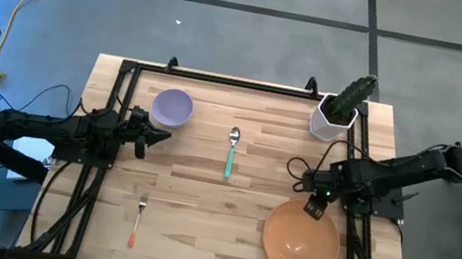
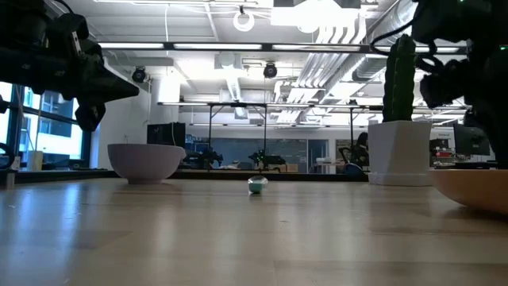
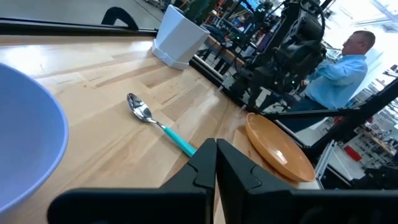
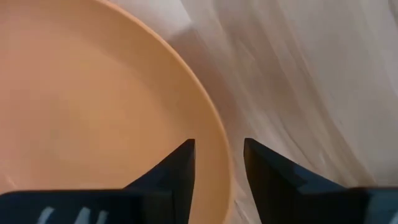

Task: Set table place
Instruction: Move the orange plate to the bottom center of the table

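Right claw parted astride the plate's far rim

The right gripper (image 1: pixel 316 207) hangs over the far edge of the orange plate (image 1: pixel 301 241), its jaws spread and released, one finger inside the rim and one outside it in the right wrist view, nothing clenched between them. From the claw the plate's body lies toward the near edge of the table (image 1: pixel 202 191), at the near right corner; being round, it has no long axis, so the rim's line between the fingers is what a pinch would turn on. This arm is much the nearer. The left gripper (image 1: pixel 155 134), clenched shut and empty, waits at far left just beside the lavender bowl (image 1: pixel 172 107). The spoon (image 1: pixel 231 152) lies mid-table, pointing near-to-far; the fork (image 1: pixel 137 221) sits near left.
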Motion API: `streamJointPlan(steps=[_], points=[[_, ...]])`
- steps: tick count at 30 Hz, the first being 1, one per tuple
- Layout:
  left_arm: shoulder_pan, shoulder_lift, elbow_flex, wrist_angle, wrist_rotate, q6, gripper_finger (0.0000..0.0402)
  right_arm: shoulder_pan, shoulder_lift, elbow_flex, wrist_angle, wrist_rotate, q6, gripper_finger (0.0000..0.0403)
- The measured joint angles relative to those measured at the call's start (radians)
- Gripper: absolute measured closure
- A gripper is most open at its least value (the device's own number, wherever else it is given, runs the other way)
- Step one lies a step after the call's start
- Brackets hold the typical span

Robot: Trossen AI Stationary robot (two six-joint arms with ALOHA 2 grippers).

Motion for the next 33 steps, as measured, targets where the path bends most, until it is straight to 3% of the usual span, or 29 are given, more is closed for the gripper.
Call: streamJointPlan(steps=[11, 33], points=[[0.0, 0.0, 0.0, 0.0, 0.0, -0.011, 0.0402, -0.003, 0.017, -0.001, 0.001, 0.053, -0.091, 0.0274], [0.0, 0.0, 0.0, 0.0, 0.0, -0.021, 0.0402, -0.048, 0.269, -0.001, 0.172, -0.008, -0.211, 0.0286]])
